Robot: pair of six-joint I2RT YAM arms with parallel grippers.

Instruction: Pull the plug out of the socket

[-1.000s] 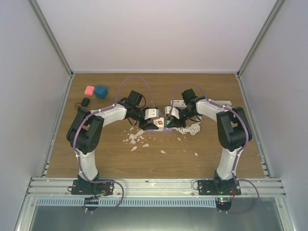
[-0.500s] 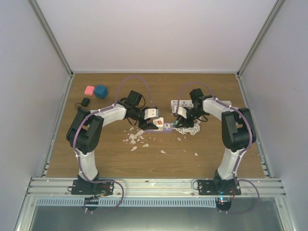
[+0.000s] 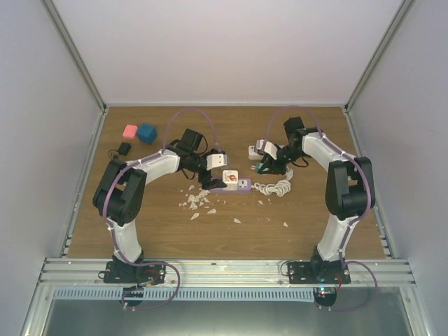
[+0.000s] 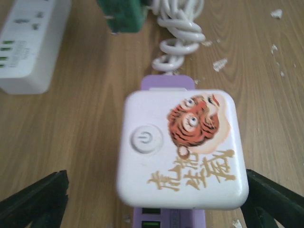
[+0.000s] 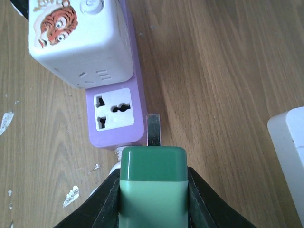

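A purple power strip (image 3: 238, 185) lies mid-table with a white tiger-print cube adapter (image 4: 183, 147) plugged into its middle. Its other socket (image 5: 115, 109) is empty. My right gripper (image 5: 153, 190) is shut on a green plug (image 5: 153, 185), held off the strip to its right with a metal prong (image 5: 153, 129) showing. In the top view the plug (image 3: 264, 167) is clear of the strip. My left gripper (image 4: 156, 209) is open, its fingers (image 4: 33, 199) on either side of the cube adapter.
A white coiled cable (image 3: 275, 187) runs from the purple strip. A second white power strip (image 3: 256, 150) lies behind the right gripper. A pink block (image 3: 129, 131), a blue block (image 3: 146, 133) and a small black item (image 3: 124, 148) sit far left. White flakes (image 3: 196, 201) lie scattered in front.
My right gripper has pulled back and to the right with the green plug, away from the purple strip. The left gripper has stayed at the cube adapter.
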